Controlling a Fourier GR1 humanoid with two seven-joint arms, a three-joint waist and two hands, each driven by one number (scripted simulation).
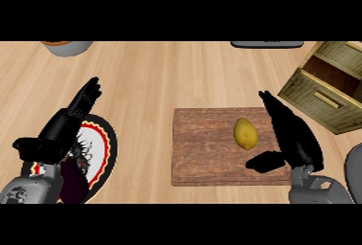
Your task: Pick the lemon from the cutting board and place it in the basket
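Hovering my right hand (293,139) open beside the lemon (245,133) — holding nothing — on the cutting board (201,153), centre-right; basket (332,91) upper right; left hand (60,129) open, resting lower left.

A kitchen counter is showing here, its light wooden top (176,72) running across the whole view; a dark wooden cutting board (212,162) is lying on it with a yellow lemon (245,133) resting on the board, which is pointing to food preparation. A woven basket (318,95) is sitting at the right edge, and a round plate (106,143) with a red and black rim is lying at the left; a grey bowl-like vessel (68,47) is peeking in at the upper left, adding to the look of a home kitchen.
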